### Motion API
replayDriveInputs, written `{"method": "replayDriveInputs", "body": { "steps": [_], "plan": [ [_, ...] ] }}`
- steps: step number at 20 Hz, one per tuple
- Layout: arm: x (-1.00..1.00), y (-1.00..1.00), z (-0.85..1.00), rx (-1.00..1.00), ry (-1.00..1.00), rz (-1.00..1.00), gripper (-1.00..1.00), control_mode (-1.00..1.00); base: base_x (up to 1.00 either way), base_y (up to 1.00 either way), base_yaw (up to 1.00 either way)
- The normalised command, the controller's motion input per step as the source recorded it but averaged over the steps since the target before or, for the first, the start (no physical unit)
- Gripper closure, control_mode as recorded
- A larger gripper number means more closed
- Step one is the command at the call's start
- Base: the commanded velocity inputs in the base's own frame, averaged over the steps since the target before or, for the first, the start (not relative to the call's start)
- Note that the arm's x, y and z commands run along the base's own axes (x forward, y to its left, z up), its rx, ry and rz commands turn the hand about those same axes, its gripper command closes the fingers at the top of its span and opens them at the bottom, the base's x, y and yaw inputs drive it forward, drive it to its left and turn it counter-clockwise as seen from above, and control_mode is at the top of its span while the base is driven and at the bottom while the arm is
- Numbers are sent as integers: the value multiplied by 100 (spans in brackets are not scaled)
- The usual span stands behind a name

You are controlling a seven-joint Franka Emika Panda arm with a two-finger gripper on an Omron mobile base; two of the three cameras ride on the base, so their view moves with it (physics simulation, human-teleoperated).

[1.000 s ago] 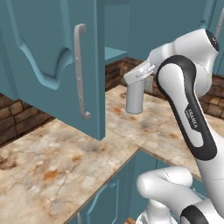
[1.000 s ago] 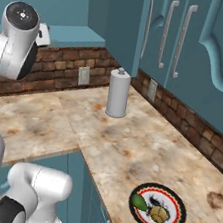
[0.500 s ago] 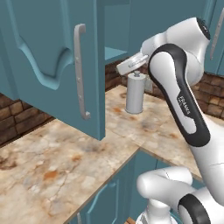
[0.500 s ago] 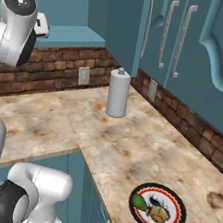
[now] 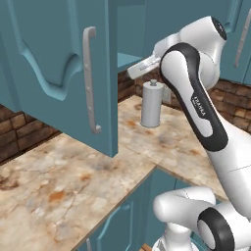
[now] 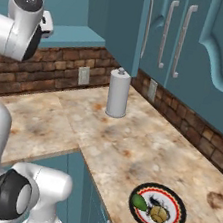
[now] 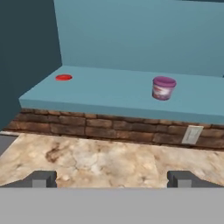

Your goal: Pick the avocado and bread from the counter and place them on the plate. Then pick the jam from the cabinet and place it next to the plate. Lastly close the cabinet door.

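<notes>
Since a second ago your arm has swung up and in toward the open cabinet (image 5: pixel 132 29), its upper link now standing in front of the shelf edge in the left base view. Gripper (image 7: pixel 112 178) is spread wide, nothing between the tips; it faces the cabinet shelf from out over the counter (image 7: pixel 100 159). Jam (image 7: pixel 163 88) stands upright on that shelf, right of centre in the hand view, well apart from a small flat red disc (image 7: pixel 64 77) at the shelf's left end. Label detail on the jar is too blurred to read. Cabinet door (image 5: pixel 63 73) hangs open. Paper-towel roll (image 6: pixel 118 93) stands against the brick wall. Plate (image 6: pixel 158 209) carries the avocado (image 6: pixel 139 202) at its left rim and a brownish lump, probably the bread (image 6: pixel 157 214).
</notes>
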Motion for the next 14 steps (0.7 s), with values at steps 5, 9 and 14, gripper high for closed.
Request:
{"method": "replayDriveInputs", "body": {
  "steps": [5, 9, 14],
  "plan": [
    [34, 15, -7, 0, 1, 0, -100, -100, 0, 0, 0],
    [37, 14, -4, 0, 3, 0, -100, -100, 0, 0, 0],
    [31, 3, 0, 0, 2, 0, -100, -100, 0, 0, 0]
  ]
}}
